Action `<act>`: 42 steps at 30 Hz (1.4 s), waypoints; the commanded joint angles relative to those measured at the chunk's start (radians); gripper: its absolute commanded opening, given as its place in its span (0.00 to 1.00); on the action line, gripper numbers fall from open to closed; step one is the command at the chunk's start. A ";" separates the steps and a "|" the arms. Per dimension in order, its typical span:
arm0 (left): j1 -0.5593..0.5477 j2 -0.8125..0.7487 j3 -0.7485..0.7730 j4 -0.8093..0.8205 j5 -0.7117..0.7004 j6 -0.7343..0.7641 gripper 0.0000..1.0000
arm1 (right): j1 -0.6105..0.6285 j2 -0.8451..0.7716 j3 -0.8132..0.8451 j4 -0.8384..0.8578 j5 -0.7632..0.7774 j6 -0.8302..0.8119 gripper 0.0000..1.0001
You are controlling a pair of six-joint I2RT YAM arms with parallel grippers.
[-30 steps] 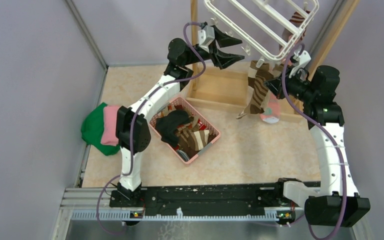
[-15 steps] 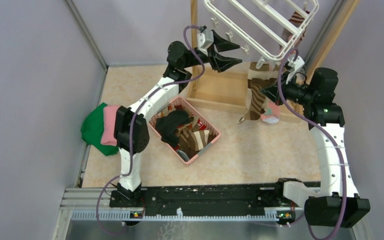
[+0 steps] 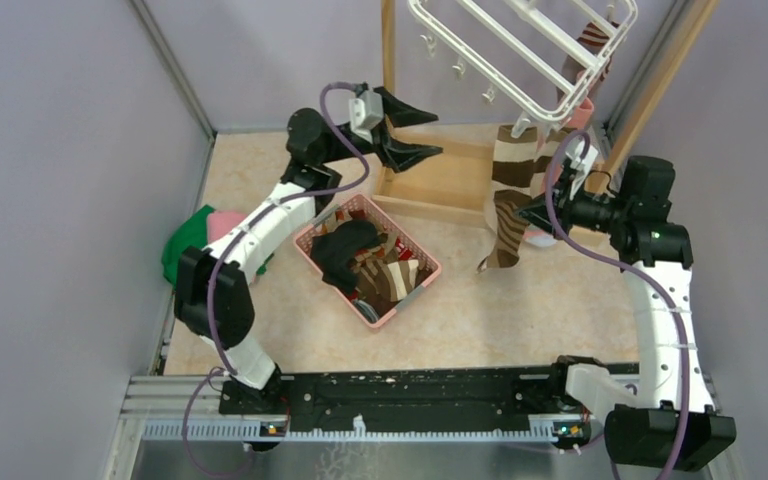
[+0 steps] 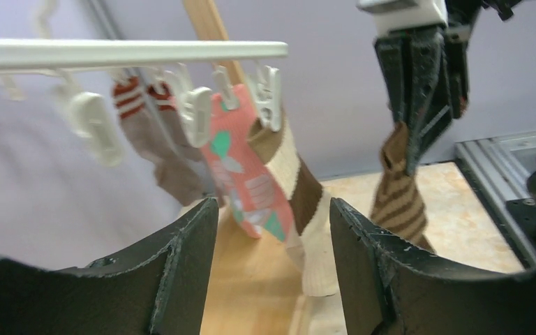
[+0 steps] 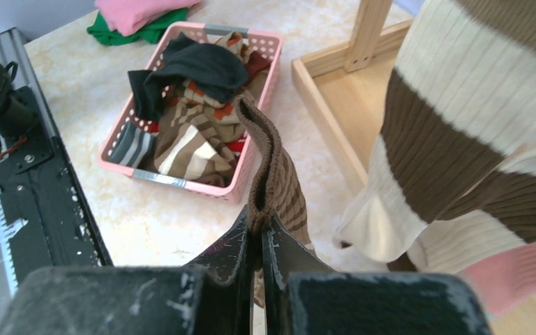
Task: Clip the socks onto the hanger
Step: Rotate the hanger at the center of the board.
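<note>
Right end effector [image 5: 259, 237] pinched shut on thin-striped brown sock [image 5: 273, 183], left end effector [image 4: 272, 209] spread wide, empty, hanger [image 4: 125, 50] cut off at frame edges, clipped pink sock [image 4: 241, 167] plain only from left wrist

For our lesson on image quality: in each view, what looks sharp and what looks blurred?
Top external: evenly lit, the hanger crisp. Left wrist: a clip at left smeared, the left gripper sharp and dark. Right wrist: the pink basket sharp, the right gripper blurred close to the lens.
</note>
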 commanded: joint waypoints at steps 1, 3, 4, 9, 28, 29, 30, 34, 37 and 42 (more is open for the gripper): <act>0.101 -0.072 -0.018 0.095 -0.010 -0.006 0.66 | -0.017 -0.018 -0.047 -0.032 -0.075 -0.091 0.00; 0.140 -0.056 -0.009 0.207 -0.043 -0.161 0.68 | -0.016 -0.020 -0.066 -0.031 -0.076 -0.097 0.00; 0.156 -0.044 0.004 0.247 -0.076 -0.219 0.70 | -0.016 -0.020 -0.072 -0.029 -0.075 -0.099 0.00; 0.207 0.053 0.168 0.223 -0.262 -0.531 0.75 | -0.016 -0.025 -0.087 -0.023 -0.080 -0.099 0.00; 0.160 0.261 0.487 -0.009 -0.633 -1.108 0.63 | -0.016 -0.030 -0.111 -0.005 -0.095 -0.090 0.00; 0.156 0.265 0.500 -0.018 -0.639 -1.111 0.63 | -0.017 -0.030 -0.110 -0.004 -0.094 -0.090 0.00; 0.150 0.272 0.517 -0.034 -0.644 -1.112 0.62 | -0.016 -0.030 -0.109 -0.004 -0.094 -0.090 0.00; 0.129 0.295 0.590 -0.113 -0.671 -1.098 0.62 | -0.016 -0.031 -0.111 -0.003 -0.095 -0.087 0.00; 0.113 0.306 0.637 -0.177 -0.696 -1.079 0.62 | -0.017 -0.034 -0.110 -0.003 -0.095 -0.086 0.00; 0.095 0.320 0.689 -0.271 -0.748 -1.047 0.57 | -0.016 -0.033 -0.108 -0.005 -0.096 -0.085 0.00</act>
